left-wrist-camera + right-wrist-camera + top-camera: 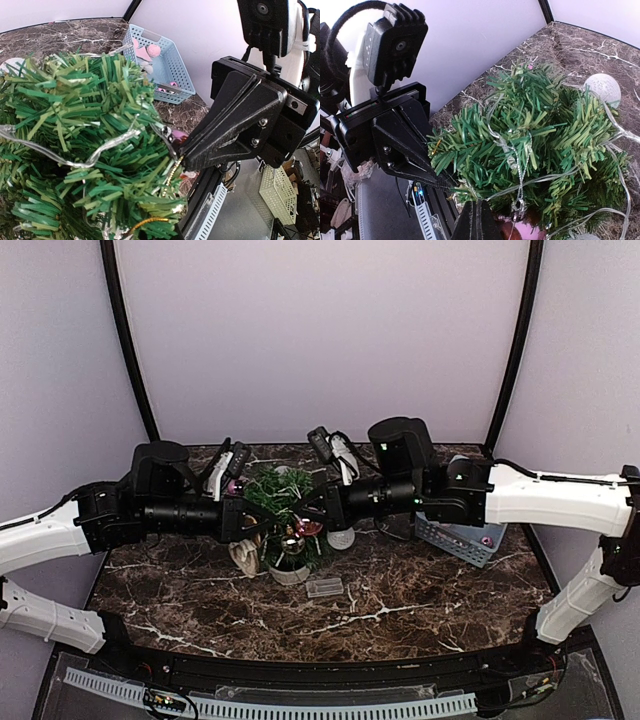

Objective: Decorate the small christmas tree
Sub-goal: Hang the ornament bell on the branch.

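Note:
The small christmas tree [285,505] stands mid-table in a pale pot [290,574], with a clear light string draped over it. My two grippers press into it from either side. My right gripper [318,502] is at the tree's right flank. Its fingers are shut together [481,200], and a thin gold bead cord [173,174] runs from its tip [184,150] into the branches. A dark pink bauble [522,231] hangs just beside it on a silver loop. My left gripper [243,518] pokes into the left flank [447,181]; its jaws are hidden in the needles.
A blue basket [462,537] holding small ornaments stands at the right. A white ball [341,538] lies right of the tree, a clear plastic piece [324,586] lies in front, and a beige object [243,555] lies left of the pot.

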### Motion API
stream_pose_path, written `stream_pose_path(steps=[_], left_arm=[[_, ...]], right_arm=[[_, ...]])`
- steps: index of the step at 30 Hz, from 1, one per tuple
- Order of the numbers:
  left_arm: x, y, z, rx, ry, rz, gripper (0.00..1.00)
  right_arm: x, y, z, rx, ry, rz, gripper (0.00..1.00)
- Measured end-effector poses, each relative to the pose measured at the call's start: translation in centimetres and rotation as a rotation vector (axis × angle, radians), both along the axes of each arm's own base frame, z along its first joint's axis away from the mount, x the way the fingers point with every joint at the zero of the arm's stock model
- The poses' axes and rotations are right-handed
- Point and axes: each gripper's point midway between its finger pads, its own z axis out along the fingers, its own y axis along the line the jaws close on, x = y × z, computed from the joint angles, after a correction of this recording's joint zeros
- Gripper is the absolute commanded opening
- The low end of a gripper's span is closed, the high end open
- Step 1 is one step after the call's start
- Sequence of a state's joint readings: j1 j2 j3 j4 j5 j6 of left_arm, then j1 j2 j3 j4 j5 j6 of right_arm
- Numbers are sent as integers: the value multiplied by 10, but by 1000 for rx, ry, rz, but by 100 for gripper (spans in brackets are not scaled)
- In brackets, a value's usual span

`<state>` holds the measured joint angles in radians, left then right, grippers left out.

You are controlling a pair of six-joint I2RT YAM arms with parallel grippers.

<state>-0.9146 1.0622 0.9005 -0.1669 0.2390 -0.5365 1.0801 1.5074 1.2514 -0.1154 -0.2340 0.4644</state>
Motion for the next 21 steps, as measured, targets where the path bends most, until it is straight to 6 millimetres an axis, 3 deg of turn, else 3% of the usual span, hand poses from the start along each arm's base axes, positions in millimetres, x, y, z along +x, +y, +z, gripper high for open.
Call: stream_pose_path(steps=[21], left_arm=[[3, 0, -9, 23, 22, 18, 0]], right_arm=[[1, 1, -1, -9, 2, -5, 1]])
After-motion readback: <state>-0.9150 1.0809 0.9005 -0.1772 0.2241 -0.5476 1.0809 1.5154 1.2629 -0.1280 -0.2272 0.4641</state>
